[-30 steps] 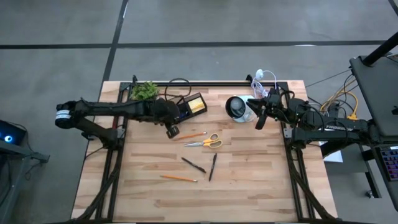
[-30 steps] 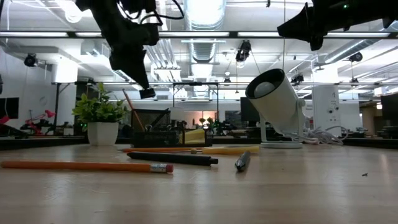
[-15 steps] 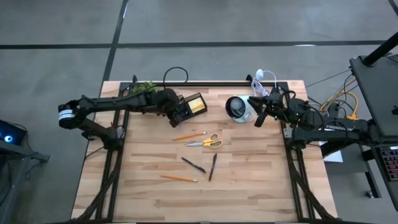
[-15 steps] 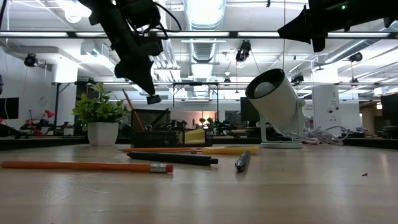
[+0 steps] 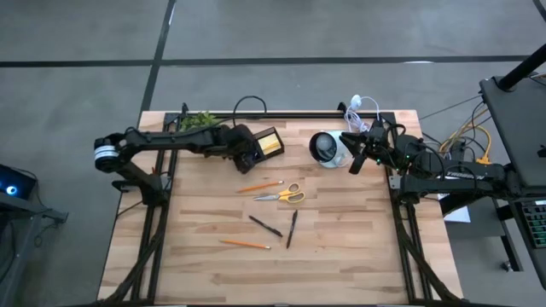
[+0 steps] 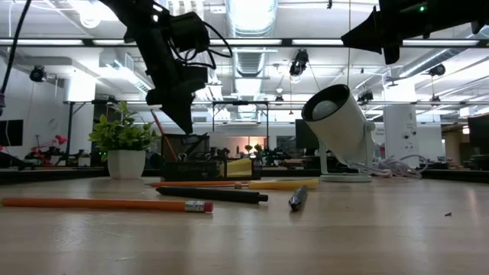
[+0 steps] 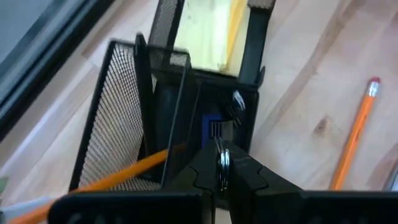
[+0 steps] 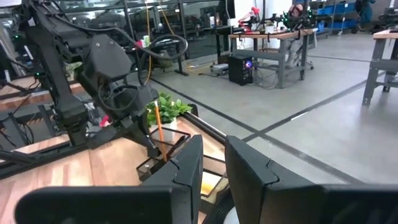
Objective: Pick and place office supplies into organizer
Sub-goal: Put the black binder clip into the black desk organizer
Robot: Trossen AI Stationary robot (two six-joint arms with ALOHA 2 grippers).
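The black mesh organizer (image 5: 260, 147) stands at the table's far side, with a yellow sticky-note block (image 5: 270, 143) and an orange pencil (image 7: 124, 171) in it. My left gripper (image 5: 248, 157) hangs just above its near compartments, slanting down, shut on a small clip (image 7: 214, 129). On the wood lie a pencil (image 5: 261, 185), yellow-handled scissors (image 5: 281, 194), two dark pens (image 5: 265, 226) (image 5: 292, 228) and another pencil (image 5: 245, 244). My right gripper (image 5: 357, 160) waits level at the far right, its fingers a little apart with nothing between them. My left gripper pinches the clip's silver wire loop (image 7: 222, 159) between its two fingertips. The fingers slant down from the table's near left. The clip's dark-and-blue body hangs beyond the fingertips, over the organizer's middle compartment; whether it rests on anything there I cannot tell.
A white round lamp-like cup (image 5: 324, 147) stands right of the organizer, close to my right gripper. A small green plant (image 5: 198, 122) is at the far left, and a white coiled cable (image 5: 358, 107) at the far edge. Bare wood lies along the near side.
My left gripper has moved from above the table near the scissors toward the far edge and slightly right, sinking a little. It now stands over the organizer, still shut on the small clip.
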